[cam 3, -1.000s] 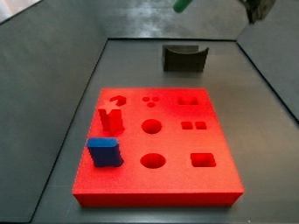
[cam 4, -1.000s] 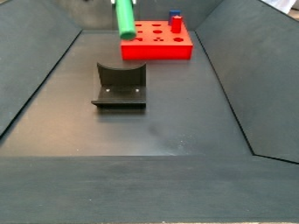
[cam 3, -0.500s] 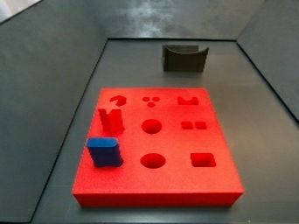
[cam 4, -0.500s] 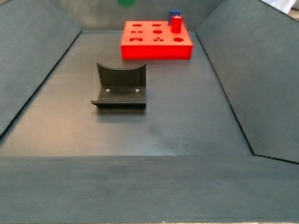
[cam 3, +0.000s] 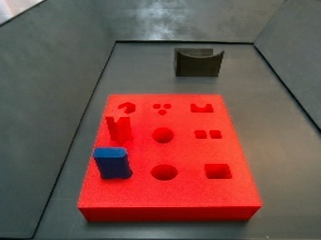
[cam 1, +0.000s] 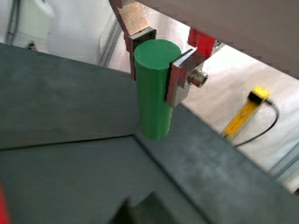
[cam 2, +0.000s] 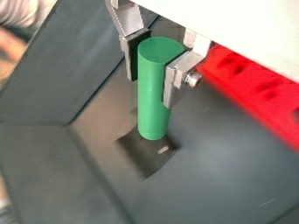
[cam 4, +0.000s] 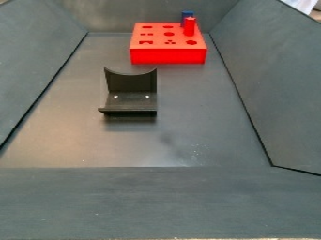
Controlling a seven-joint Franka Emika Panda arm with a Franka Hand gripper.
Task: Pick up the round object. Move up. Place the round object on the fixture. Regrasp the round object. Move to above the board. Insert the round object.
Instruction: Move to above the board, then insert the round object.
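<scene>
End effector (cam 1: 156,54) clamped on green peg (cam 1: 153,87), peg upright btwn the 2 plates in both wrist views, high over fixture (cam 2: 149,156). Side views: arm out of frame; in the second, fixture (cam 4: 129,91) center-left, board (cam 4: 168,43) w/ blue block (cam 4: 189,21) upper center.

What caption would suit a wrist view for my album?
Gripper holding the green round object upright, high above the dark fixture, red board alongside.
</scene>
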